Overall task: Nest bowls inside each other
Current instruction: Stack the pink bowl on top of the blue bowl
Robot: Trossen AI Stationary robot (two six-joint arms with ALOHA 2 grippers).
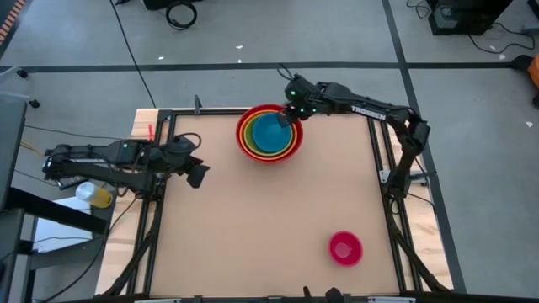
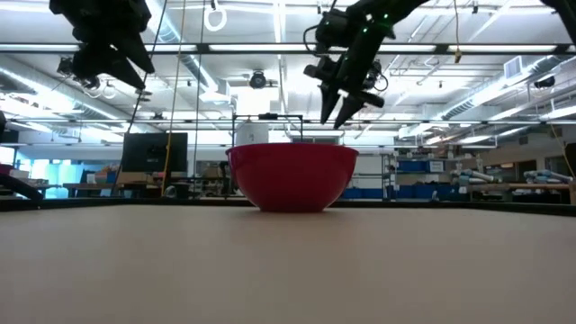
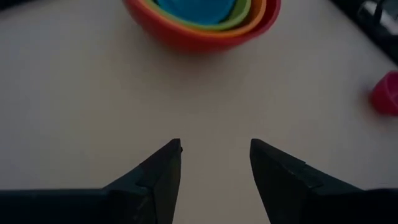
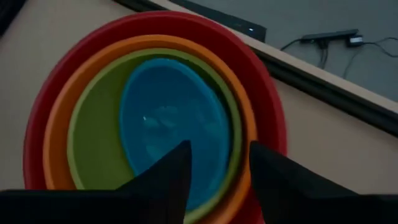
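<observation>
Several bowls sit nested at the table's far middle: a blue bowl (image 1: 269, 133) inside a green one (image 4: 93, 137), inside an orange one (image 4: 62, 106), inside a red bowl (image 2: 292, 175) whose base rests on the table. A small pink bowl (image 1: 345, 248) stands alone near the table's near right corner. My right gripper (image 4: 217, 155) hovers open above the stack's far right rim, clear of it in the low view (image 2: 340, 112). My left gripper (image 1: 200, 172) hangs open over the table's left side, its fingers (image 3: 168, 168) pointing toward the stack.
Bare tabletop (image 1: 253, 219) spreads between the stack and the pink bowl (image 3: 387, 93). Dark frame rails (image 1: 383, 160) run along the table's left and right edges. A yellow object (image 1: 97, 195) lies off the table at the left.
</observation>
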